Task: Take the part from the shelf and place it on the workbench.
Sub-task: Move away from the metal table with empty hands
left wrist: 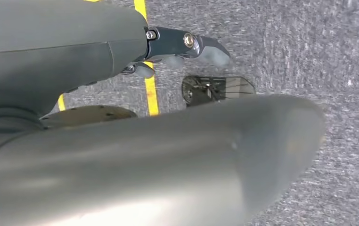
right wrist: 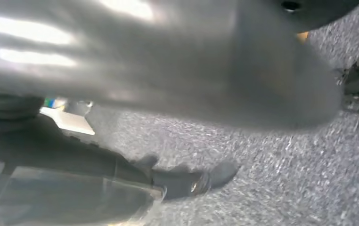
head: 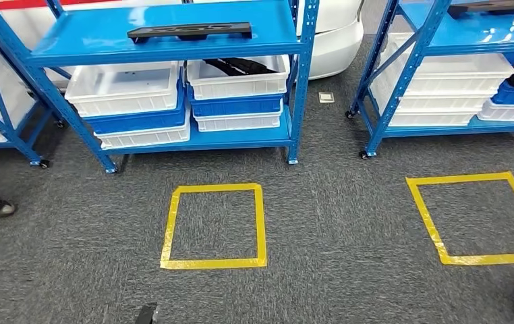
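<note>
Both arms are hanging low over the carpet, the left hand (left wrist: 187,47) and right hand (right wrist: 187,181) holding nothing, fingers seemingly loosely apart, while the flat black part (head: 190,30) is lying well ahead on the left blue shelf (head: 72,40), long axis left-to-right, neither hand clearly nearer.

No text, label, brand, number or sign could be read in any of the views. The blue shelf (head: 173,40), the white bins (head: 125,88) and the black part (head: 190,30) on the top shelf carried no legible marking. The yellow tape squares (head: 215,226) on the grey carpet floor (head: 335,202) were plain outlines without writing.
</note>
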You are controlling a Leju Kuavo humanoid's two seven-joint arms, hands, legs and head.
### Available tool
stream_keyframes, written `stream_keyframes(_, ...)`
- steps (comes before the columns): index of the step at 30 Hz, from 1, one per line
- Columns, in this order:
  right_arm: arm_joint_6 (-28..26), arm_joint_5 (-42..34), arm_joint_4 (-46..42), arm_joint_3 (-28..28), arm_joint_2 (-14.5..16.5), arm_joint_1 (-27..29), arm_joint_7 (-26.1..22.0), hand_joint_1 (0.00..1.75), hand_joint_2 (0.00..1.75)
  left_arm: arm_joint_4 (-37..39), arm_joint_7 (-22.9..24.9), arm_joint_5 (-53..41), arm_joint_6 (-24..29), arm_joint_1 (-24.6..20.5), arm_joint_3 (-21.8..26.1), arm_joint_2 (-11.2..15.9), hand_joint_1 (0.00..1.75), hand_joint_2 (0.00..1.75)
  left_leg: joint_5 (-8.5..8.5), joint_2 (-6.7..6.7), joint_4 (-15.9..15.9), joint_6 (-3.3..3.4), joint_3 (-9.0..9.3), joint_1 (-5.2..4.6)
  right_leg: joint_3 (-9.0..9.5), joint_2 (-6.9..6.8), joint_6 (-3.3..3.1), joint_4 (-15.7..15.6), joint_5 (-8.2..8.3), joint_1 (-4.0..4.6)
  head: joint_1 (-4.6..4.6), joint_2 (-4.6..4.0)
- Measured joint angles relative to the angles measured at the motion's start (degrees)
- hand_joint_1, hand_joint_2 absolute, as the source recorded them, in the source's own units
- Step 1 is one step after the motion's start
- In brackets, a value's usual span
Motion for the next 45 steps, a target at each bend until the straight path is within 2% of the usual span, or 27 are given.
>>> stream_keyframes(2, 0.1, 0.0, 0.0, 0.0, 0.0, 0.1, 0.0, 0.0, 0.0, 0.0, 0.0, 0.0, 0.0, 0.0, 0.0, 0.0, 0.0, 0.0, -0.38, -0.01, 0.5, -0.32, -0.13, 0.41, -0.12, 0.02, -1.3, 0.3, -0.01, -0.03, -0.44, -0.01)
stream_keyframes(4, 0.2, 0.0, 0.0, 0.0, 0.0, 0.1, 0.0, 0.0, 0.0, 0.0, 0.0, 0.0, 0.0, 0.1, 0.0, 0.0, 0.0, 0.0, -2.67, -0.05, 3.4, -0.6, -1.28, 0.79, -0.04, 0.02, -2.02, 0.3, 0.32, 0.03, -0.49, 0.0)
stream_keyframes(7, 0.4, 0.1, 0.0, 0.0, 0.1, 0.1, 0.0, 0.0, 0.0, 0.0, 0.0, 0.0, 0.0, 0.2, 0.0, 0.0, 0.0, 0.0, -8.65, -0.09, 13.9, -0.8, -5.63, 0.81, -0.34, -0.04, -2.39, 0.3, 0.6, 0.71, -0.6, -0.01)
stream_keyframes(8, 0.4, 0.2, 0.0, 0.0, 0.1, 0.2, 0.0, 0.0, 0.0, 0.0, 0.0, 0.0, 0.0, 0.2, 0.0, 0.0, 0.0, 0.0, -9.32, -0.09, 16.1, -0.59, -6.55, 0.75, -0.38, -0.06, -2.4, 0.3, 0.6, 1.0, -0.6, -0.01)
stream_keyframes(9, 0.5, 0.3, 0.0, 0.0, 0.1, 0.3, -0.1, 0.0, 0.0, 0.0, 0.0, 0.0, 0.0, 0.3, 0.0, 0.0, 0.0, 0.0, -8.91, -0.09, 16.5, -0.19, -6.58, 0.61, -0.36, -0.05, -2.4, 0.3, 0.6, 1.31, -0.59, -0.01)
stream_keyframes(10, 0.5, 0.4, 0.0, 0.0, 0.1, 0.3, -0.2, 0.0, 0.0, 0.0, -0.1, 0.0, 0.0, 0.3, 0.1, 0.0, 0.0, 0.0, -7.45, -0.11, 14.5, 0.44, -5.56, 0.36, -0.3, -0.03, -2.4, 0.3, 0.6, 1.6, -0.59, -0.01)
stream_keyframes(12, 0.6, 0.6, 0.0, 0.0, 0.3, 0.3, -0.4, 0.0, 0.0, 0.0, -0.2, 0.0, 0.0, 0.3, 0.1, 0.1, 0.0, 0.0, -3.82, -0.07, 7.4, 2.24, -1.96, -0.47, -0.11, 0.01, -2.38, 0.2, 0.61, 1.98, -0.48, -0.01)
stream_keyframes(14, 0.7, 0.8, 0.0, 0.0, 0.5, 0.2, -0.5, 0.0, 0.0, 0.0, -0.3, 0.0, 0.0, 0.2, 0.1, 0.2, 0.0, 0.0, -2.07, 0.14, 2.8, 3.65, 0.14, -1.36, -0.04, -0.04, -2.23, 0.1, 0.7, 1.94, -0.27, -0.01)
stream_keyframes(16, 0.6, 1.0, 0.1, 0.0, 0.7, 0.2, -0.6, 0.0, 0.0, 0.0, -0.5, -0.1, 0.1, 0.2, 0.2, 0.2, 0.0, 0.0, -1.83, 0.22, 1.9, 4.21, 0.27, -1.97, -0.01, -0.19, -1.85, -0.3, 0.92, 1.68, -0.27, 0.0)
stream_keyframes(19, 0.5, 1.2, 0.1, 0.0, 0.9, 0.1, -0.6, 0.0, 0.0, 0.0, -0.7, -0.2, 0.1, 0.1, 0.3, 0.2, 0.0, 0.0, -0.32, 0.18, -0.8, 4.81, 1.3, -1.72, -0.9, -0.29, -1.53, 1.0, 0.14, 1.98, -0.27, -0.01)
stream_keyframes(22, 0.1, 1.5, 0.1, 0.0, 0.8, 0.2, -0.7, 0.0, 0.0, 0.0, -0.7, -0.2, 0.2, 0.1, 0.4, 0.0, 0.0, 0.0, 0.55, 0.17, -1.8, 4.92, 1.28, -1.86, -5.43, -0.21, -2.17, 10.3, -4.19, 1.88, -0.17, -0.01)
stream_keyframes(23, -0.1, 1.6, 0.1, 0.0, 0.7, 0.2, -0.7, 0.0, 0.0, 0.0, -0.7, -0.2, 0.2, 0.1, 0.5, -0.1, 0.0, 0.0, 0.6, 0.14, -1.8, 4.8, 1.12, -1.95, -6.78, -0.22, -2.05, 13.1, -5.12, 1.81, -0.19, -0.01)
stream_keyframes(24, -0.4, 1.5, 0.1, 0.0, 0.6, 0.3, -0.6, 0.0, 0.0, 0.0, -0.7, -0.3, 0.2, 0.2, 0.5, -0.1, 0.0, 0.0, 0.65, 0.12, -1.7, 4.7, 1.02, -2.01, -7.22, -0.22, -1.7, 14.1, -5.21, 1.76, -0.21, -0.01)
stream_keyframes(25, -0.6, 1.5, 0.1, 0.0, 0.6, 0.3, -0.5, 0.0, 0.0, 0.0, -0.7, -0.3, 0.2, 0.3, 0.5, -0.2, 0.0, 0.0, 0.7, 0.07, -1.7, 4.56, 0.95, -2.04, -6.49, -0.23, -1.18, 12.8, -4.4, 1.74, -0.19, -0.01)
stream_keyframes(27, -0.7, 1.5, 0.1, 0.0, 0.4, 0.3, -0.5, 0.0, 0.0, 0.0, -0.7, -0.4, 0.2, 0.3, 0.5, -0.3, 0.0, 0.0, 0.72, -0.01, -1.5, 4.17, 0.91, -2.08, -2.32, -0.25, -0.38, 4.9, -1.47, 1.7, -0.17, -0.01)
stream_keyframes(28, -0.8, 1.5, 0.1, 0.0, 0.4, 0.2, -0.5, 0.0, 0.0, 0.0, -0.7, -0.4, 0.2, 0.2, 0.6, -0.3, 0.0, 0.0, 0.6, -0.03, -1.3, 3.85, 0.86, -2.2, -0.43, -0.26, -0.4, 1.2, -0.23, 1.8, -0.18, -0.01)
stream_keyframes(30, -0.8, 1.6, 0.1, 0.0, 0.3, 0.1, -0.5, 0.0, 0.0, 0.0, -0.8, -0.4, 0.2, 0.2, 0.6, -0.4, 0.0, 0.0, 0.42, -0.04, -0.9, 3.15, 0.74, -2.38, 1.15, -0.25, -1.15, -2.2, 0.87, 1.99, -0.29, -0.01)
stream_keyframes(31, -0.8, 1.6, 0.1, 0.0, 0.3, 0.1, -0.5, 0.0, 0.0, 0.0, -0.8, -0.4, 0.2, 0.2, 0.6, -0.4, 0.0, 0.0, 0.39, -0.05, -0.8, 2.79, 0.7, -2.41, 1.05, -0.23, -1.57, -2.2, 1.07, 2.12, -0.34, 0.0)
stream_keyframes(33, -0.8, 1.6, 0.1, 0.0, 0.4, 0.2, -0.5, 0.0, 0.0, 0.0, -0.8, -0.5, 0.3, 0.2, 0.6, -0.3, 0.0, 0.0, 0.1, -0.12, -0.3, 2.16, 0.41, -2.22, 1.19, -0.21, -2.29, -2.3, 1.45, 1.61, -0.35, -0.01)
stream_keyframes(34, -0.8, 1.6, 0.1, 0.0, 0.5, 0.2, -0.5, 0.0, 0.0, 0.0, -0.8, -0.5, 0.4, 0.2, 0.6, -0.3, 0.0, 0.0, -0.79, -0.2, 0.9, 1.76, -0.09, -2.07, 1.31, -0.2, -2.64, -2.4, 1.65, 1.31, -0.48, -0.01)
stream_keyframes(35, -0.7, 1.6, 0.1, 0.0, 0.5, 0.2, -0.5, 0.0, 0.0, 0.0, -0.8, -0.6, 0.4, 0.2, 0.6, -0.3, 0.0, 0.0, -2.36, -0.3, 3.2, 1.31, -1.07, -1.83, 1.39, -0.2, -2.92, -2.5, 1.82, 1.02, -0.59, -0.01)
stream_keyframes(38, -0.7, 1.6, 0.1, 0.0, 0.6, 0.2, -0.5, 0.0, 0.0, 0.0, -0.7, -0.6, 0.6, 0.3, 0.6, -0.3, 0.0, 0.0, -7.92, -0.44, 14.2, 0.04, -5.84, -0.81, 1.09, -0.22, -3.13, -2.5, 1.95, 1.04, -0.84, -0.01)
stream_keyframes(39, -0.7, 1.6, 0.1, 0.0, 0.6, 0.3, -0.5, 0.0, 0.44, 0.0, -0.7, -0.6, 0.6, 0.4, 0.6, -0.3, 0.0, 0.0, -8.29, -0.43, 16.0, -0.24, -6.66, -0.5, 1.04, -0.21, -3.12, -2.4, 1.96, 1.03, -0.86, -0.01)
stream_keyframes(40, -0.7, 1.7, 0.1, 0.0, 0.6, 0.3, -0.5, 0.0, 0.87, 0.0, -0.7, -0.6, 0.6, 0.4, 0.6, -0.3, 0.0, 0.0, -7.49, -0.43, 15.6, -0.42, -6.39, -0.21, 1.07, -0.2, -3.1, -2.4, 1.96, 0.99, -0.85, 0.0)
stream_keyframes(42, -0.7, 1.7, 0.1, 0.0, 0.6, 0.3, -0.5, 0.0, 1.75, 0.0, -0.7, -0.6, 0.6, 0.4, 0.6, -0.3, 0.0, 0.0, -3.57, -0.43, 8.8, -0.5, -2.79, 0.21, 1.27, -0.13, -3.04, -2.4, 1.96, 0.89, -0.87, -0.01)
stream_keyframes(44, -0.7, 1.7, 0.1, 0.0, 0.7, 0.3, -0.5, 0.0, 1.75, 0.0, -0.7, -0.6, 0.7, 0.3, 0.6, -0.2, 0.0, 0.0, -1.05, -0.52, 1.6, -0.27, 0.8, 0.1, 1.32, -0.07, -2.6, -2.4, 2.0, 1.03, -0.83, -0.01)
stream_keyframes(45, -0.7, 1.7, 0.1, 0.0, 0.7, 0.3, -0.5, 0.0, 1.75, 0.0, -0.7, -0.6, 0.7, 0.3, 0.6, -0.2, 0.0, 0.0, -0.73, -0.56, 0.0, -0.02, 1.5, -0.11, 1.23, -0.07, -2.19, -2.5, 2.05, 1.1, -0.84, -0.01)
